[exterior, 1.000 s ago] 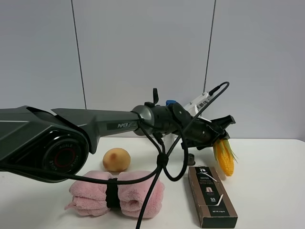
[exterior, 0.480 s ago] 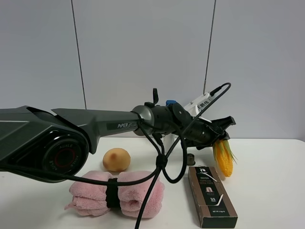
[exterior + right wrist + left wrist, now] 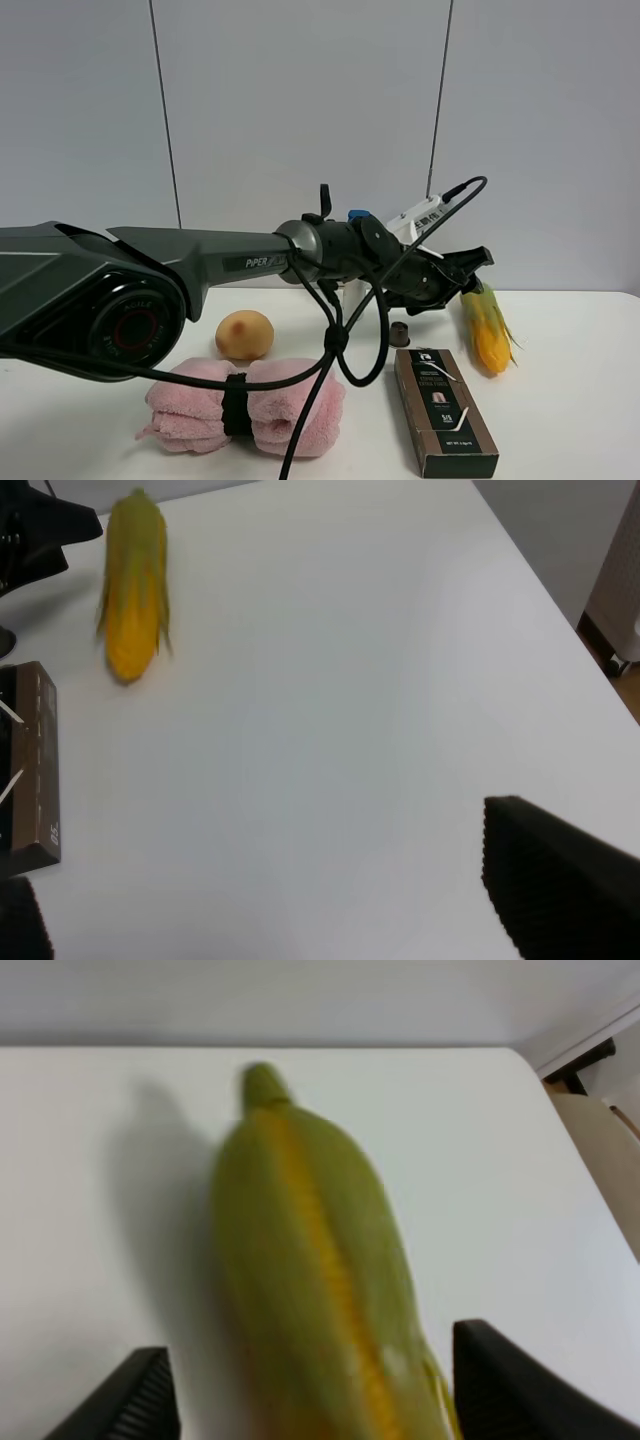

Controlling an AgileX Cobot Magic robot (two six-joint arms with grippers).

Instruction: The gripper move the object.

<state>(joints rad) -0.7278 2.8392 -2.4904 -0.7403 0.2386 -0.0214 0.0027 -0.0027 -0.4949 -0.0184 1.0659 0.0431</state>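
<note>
The toy corn cob [image 3: 487, 327], yellow-orange with green husk, lies on the white table at the right, just below and beyond my left gripper [image 3: 476, 262]. The left gripper's black jaws are spread open and hold nothing. In the left wrist view the blurred corn [image 3: 320, 1260] lies between and ahead of the two wide-apart fingertips [image 3: 145, 1400]. The right wrist view shows the corn [image 3: 135, 580] far from my right gripper [image 3: 280, 910], which is open and empty over bare table. The right gripper does not show in the exterior view.
A tan peach-like ball [image 3: 245, 335] and a pink rolled towel [image 3: 245, 405] lie at the left front. A brown box [image 3: 443, 410] lies beside the corn, with a small dark cap [image 3: 400, 332] behind it. Black cables [image 3: 335, 340] hang from the arm. The table's right edge [image 3: 560, 610] is close.
The corn hung tilted in the left gripper's jaws; now the jaws have let go and it lies on the table a little further right. The arm has barely moved.
</note>
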